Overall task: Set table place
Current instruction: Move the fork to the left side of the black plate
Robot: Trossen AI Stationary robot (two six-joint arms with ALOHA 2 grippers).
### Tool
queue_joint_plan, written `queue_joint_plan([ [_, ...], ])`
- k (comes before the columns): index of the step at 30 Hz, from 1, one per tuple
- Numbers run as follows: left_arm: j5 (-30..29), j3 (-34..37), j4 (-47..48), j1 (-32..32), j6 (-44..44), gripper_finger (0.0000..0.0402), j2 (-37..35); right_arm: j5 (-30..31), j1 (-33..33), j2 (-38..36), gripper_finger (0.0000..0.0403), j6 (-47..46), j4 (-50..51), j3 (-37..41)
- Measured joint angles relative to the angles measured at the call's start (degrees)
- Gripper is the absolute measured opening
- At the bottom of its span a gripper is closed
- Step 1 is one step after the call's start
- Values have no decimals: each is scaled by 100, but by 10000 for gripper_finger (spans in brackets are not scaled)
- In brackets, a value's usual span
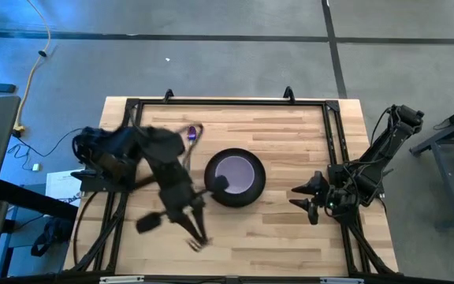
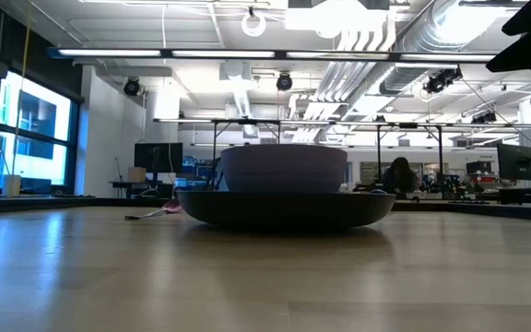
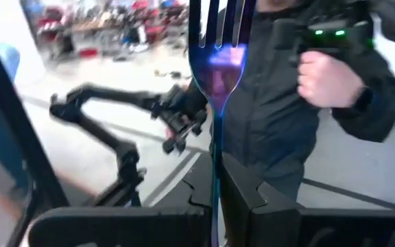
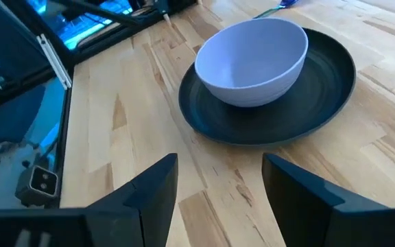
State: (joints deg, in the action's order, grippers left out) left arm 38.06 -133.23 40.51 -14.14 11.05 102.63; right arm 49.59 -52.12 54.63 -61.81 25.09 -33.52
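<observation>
A dark grey round plate (image 1: 247,195) lies mid-table, and a lavender bowl (image 1: 233,172) stands in it; both also show in the right wrist view, the plate (image 4: 321,89) under the bowl (image 4: 252,58). A purple-headed spoon (image 1: 193,132) lies flat on the table beyond the plate. My left gripper (image 1: 189,221) is raised over the table's near left part and shut on a metallic fork (image 3: 216,62). My right gripper (image 4: 218,192) stands open to the right of the plate, with nothing between its fingers. My left gripper pinches the fork's thin stem (image 3: 214,171) between its two fingers, just below the head. The fork lies along the fingers, and its tines (image 3: 218,20) stick out past the fingertips. The fingers hide only part of the handle. The fork is lifted clear of the table.
A black frame (image 1: 336,142) runs along the table's edges. A person in a dark jacket (image 3: 300,116) stands beyond the table, seen past the fork. Bare wood lies in front of the plate and to both sides of it.
</observation>
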Motion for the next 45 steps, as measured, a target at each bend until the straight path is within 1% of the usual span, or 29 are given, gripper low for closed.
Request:
queue_joint_plan([
  [5, 994, -2, -2, 214, 384, 0, -327, 344, 2, 1, 204, -137, -149, 2],
  [9, 1464, -2, 236, 464, 693, 0, -537, 689, 87, 0, 204, -128, -325, 2],
  [13, 1511, -4, 729, 795, 1062, 0, -706, 792, 275, 0, 204, -114, -484, 2],
  [22, 1642, 0, 1757, 1575, 1307, 0, -754, 799, 679, 2, 204, 302, -1076, 2],
  [26, 1414, 5, 2198, 1875, 1317, 0, -767, 798, 792, 2, 204, 406, -1200, 2],
  [29, 1441, 129, 2270, 2055, 1316, 0, -792, 795, 857, 2, 204, 444, -1207, 2],
  [31, 1481, 267, 2322, 2178, 1313, 0, -822, 795, 905, 2, 204, 462, -1208, 2],
  [33, 1397, 432, 2340, 2299, 1279, 0, -866, 790, 946, 2, 204, 525, -1233, 2],
  [37, 1254, 1016, 2399, 2678, 1142, 0, -1063, 777, 1015, 4, 204, 565, -1246, 2],
  [40, 1248, 1630, 2147, 2922, 951, 0, -1245, 767, 1016, 4, 204, 611, -1249, 2],
  [43, 1240, 2282, 1609, 3096, 712, 0, -1585, 764, 1016, 4, 204, 630, -1251, 2],
  [45, 996, 2698, 1309, 3215, 510, 0, -1852, 764, 1016, 4, 204, 632, -1256, 2],
])
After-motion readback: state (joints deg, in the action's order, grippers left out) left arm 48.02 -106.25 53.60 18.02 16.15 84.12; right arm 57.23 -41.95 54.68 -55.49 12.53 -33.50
